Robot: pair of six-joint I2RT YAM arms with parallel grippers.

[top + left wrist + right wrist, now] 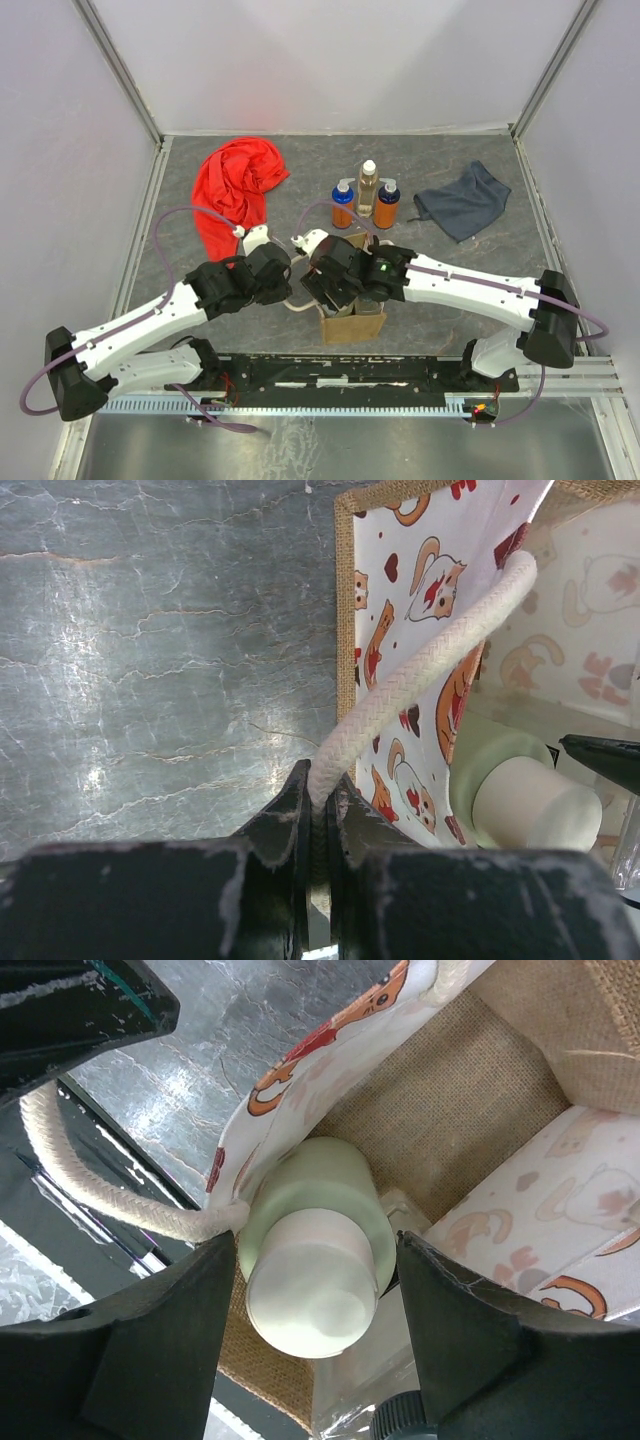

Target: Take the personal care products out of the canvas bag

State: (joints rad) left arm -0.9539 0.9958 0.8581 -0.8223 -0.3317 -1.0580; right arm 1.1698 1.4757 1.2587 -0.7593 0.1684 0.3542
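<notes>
Three of the five products are already out. On the surface (310, 165) behind the canvas bag (352, 326) stand one orange bottle with a blue top (342, 207), a slim amber bottle (367, 188) and a second orange bottle (387, 205), upright and just beside each other.

As I judge, two are left in the bag. The pale bottle (320, 1195) with a white cap stands upright against the printed lining, and beside it a dark cap (400, 1423) shows at the lower edge of the right wrist view.

The left tool (318, 798) is clamped on the cream rope handle (420, 670) and holds the bag in place. The right tool (315, 1260) is inside the bag's mouth with its fingers apart, one on each side of the pale bottle. Whether they touch it I cannot tell.

The bag is tan burlap, box-like, with a cat pattern inside.
</notes>
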